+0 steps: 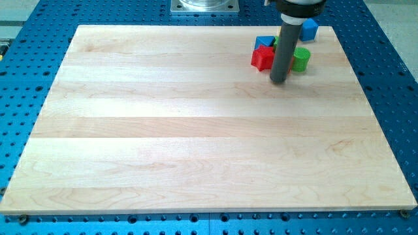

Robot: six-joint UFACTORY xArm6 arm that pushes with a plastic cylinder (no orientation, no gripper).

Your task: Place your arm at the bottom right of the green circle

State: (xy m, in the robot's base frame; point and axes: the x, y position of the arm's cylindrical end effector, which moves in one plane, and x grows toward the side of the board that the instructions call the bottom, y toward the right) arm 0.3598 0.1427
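The green circle block (301,59) stands near the view's top right on the wooden board. My tip (278,79) rests on the board just below and to the left of the green circle, about a block's width from it. The rod rises in front of the cluster and hides part of it. A red star-like block (262,57) sits just left of the rod. A blue block (264,42) lies above the red one. Another blue block (309,29) sits above the green circle, near the board's top edge.
The wooden board (196,130) lies on a blue perforated table (39,19). A grey metal mount (205,6) shows at the view's top centre. The arm's dark body (299,8) hangs above the block cluster.
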